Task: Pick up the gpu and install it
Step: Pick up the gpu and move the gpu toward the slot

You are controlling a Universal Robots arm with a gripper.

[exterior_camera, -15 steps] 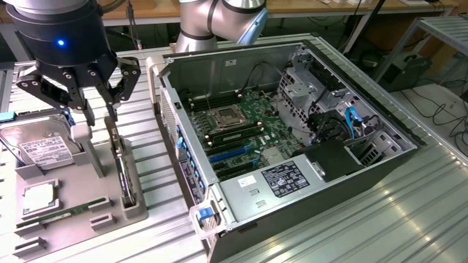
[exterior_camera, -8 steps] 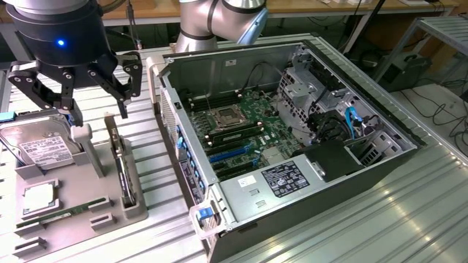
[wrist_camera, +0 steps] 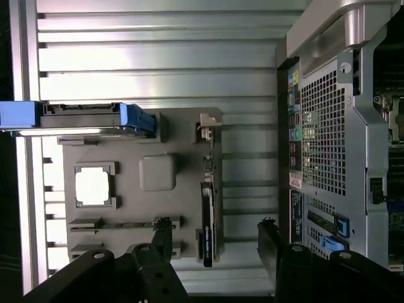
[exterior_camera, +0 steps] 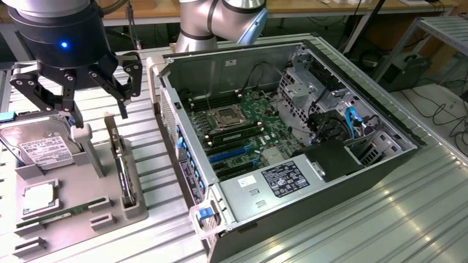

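The gpu (exterior_camera: 120, 164) stands on its edge in a slot of the grey holder tray (exterior_camera: 76, 186), at the exterior view's left. Its dark side and thin metal edge face up. My gripper (exterior_camera: 98, 112) hangs open a little above the card's far end, touching nothing. In the wrist view the gpu (wrist_camera: 208, 211) appears edge-on as a narrow dark strip. It lies between my two black fingers, and my gripper (wrist_camera: 214, 243) has one finger on each side of the card's end. The open computer case (exterior_camera: 292, 137) lies to the exterior view's right, its motherboard and blue slots (exterior_camera: 232, 150) exposed.
A hard drive (exterior_camera: 40, 148) with blue ends, a square processor (exterior_camera: 40, 198) and a memory stick (exterior_camera: 66, 211) also sit in the tray. The case's perforated rear wall (wrist_camera: 325, 139) stands close beside the tray. A ribbed metal table (exterior_camera: 409, 219) carries everything.
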